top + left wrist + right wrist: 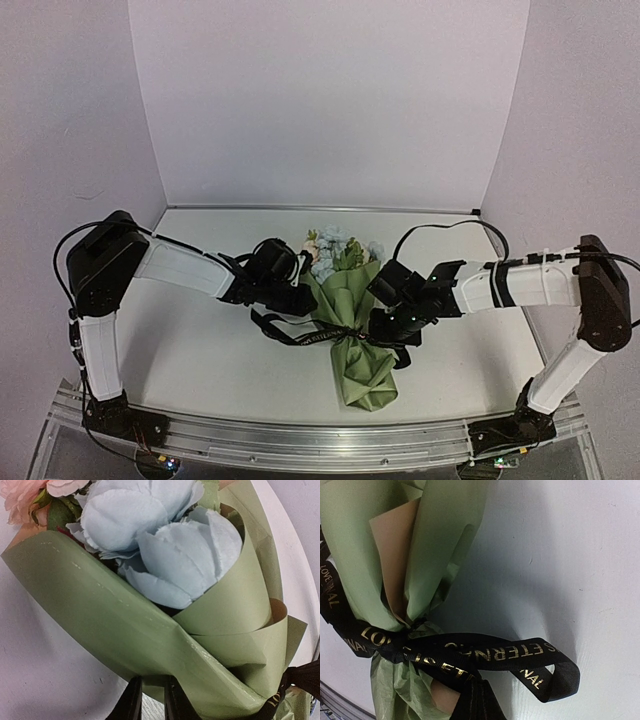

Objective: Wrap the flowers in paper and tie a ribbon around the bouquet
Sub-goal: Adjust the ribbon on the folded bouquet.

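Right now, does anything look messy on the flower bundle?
Yes. Below the ribbon the paper is scrunched and crinkled, not smooth like the cone above, and one ribbon loop flops loose on the table.

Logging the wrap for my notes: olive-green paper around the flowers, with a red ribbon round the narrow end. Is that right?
The ribbon is black with gold lettering, not red; the right wrist view shows it. The rest holds.
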`<state>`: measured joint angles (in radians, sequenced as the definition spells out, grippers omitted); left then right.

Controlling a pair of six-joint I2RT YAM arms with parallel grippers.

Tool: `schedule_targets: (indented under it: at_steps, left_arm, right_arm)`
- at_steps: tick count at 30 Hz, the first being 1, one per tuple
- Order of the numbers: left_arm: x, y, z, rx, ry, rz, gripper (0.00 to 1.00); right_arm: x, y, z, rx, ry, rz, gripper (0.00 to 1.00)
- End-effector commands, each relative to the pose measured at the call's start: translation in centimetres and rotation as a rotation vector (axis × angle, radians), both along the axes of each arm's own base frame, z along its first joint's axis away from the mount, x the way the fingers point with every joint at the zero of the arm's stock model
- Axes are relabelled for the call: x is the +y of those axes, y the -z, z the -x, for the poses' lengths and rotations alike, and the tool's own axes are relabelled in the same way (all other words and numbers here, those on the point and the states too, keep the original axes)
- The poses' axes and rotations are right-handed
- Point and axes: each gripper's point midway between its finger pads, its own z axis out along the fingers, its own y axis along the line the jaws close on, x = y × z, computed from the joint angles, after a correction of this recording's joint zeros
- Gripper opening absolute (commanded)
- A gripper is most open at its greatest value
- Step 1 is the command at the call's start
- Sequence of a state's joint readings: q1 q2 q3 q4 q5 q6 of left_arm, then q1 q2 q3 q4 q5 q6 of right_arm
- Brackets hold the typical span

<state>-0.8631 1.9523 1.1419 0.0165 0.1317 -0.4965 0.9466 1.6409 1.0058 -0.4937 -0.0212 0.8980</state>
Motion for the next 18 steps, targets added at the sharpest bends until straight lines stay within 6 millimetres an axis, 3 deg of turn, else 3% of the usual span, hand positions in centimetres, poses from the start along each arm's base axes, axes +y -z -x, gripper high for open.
schedule_targets:
  at_steps: [1,4,7,13,18]
  left_arm:
    - [-0.8,-2.0,-0.5,-0.028,0.002,0.048,0.31]
    - [-0.1,-3.1,-0.6,-0.035,-0.048,0.062,0.53]
    - [0.5,-4.0,-0.8,-0.034,-0.099,0.069,0.64]
    - [-0.4,-5.3,-1.1,-0.056,-0.134,0.102,0.78]
    - [-1.0,-4.2,-1.4,-0.039,-0.142,0.073,0.8]
  right_arm:
    - [0.3,-1.9,-0.5,-0.026,-0.025,-0.013,0.0]
    - [0.6,-2.0,-0.4,-0.013,-0.031,-0.019,0.0]
    - [0.8,-2.0,-0.4,-0.009,-0.033,-0.023,0.0]
    - [0.8,-2.0,-0.3,-0.002,-0.032,-0.026,0.0]
    - [0.5,-2.0,-0.1,-0.003,-0.034,-0.022,0.0]
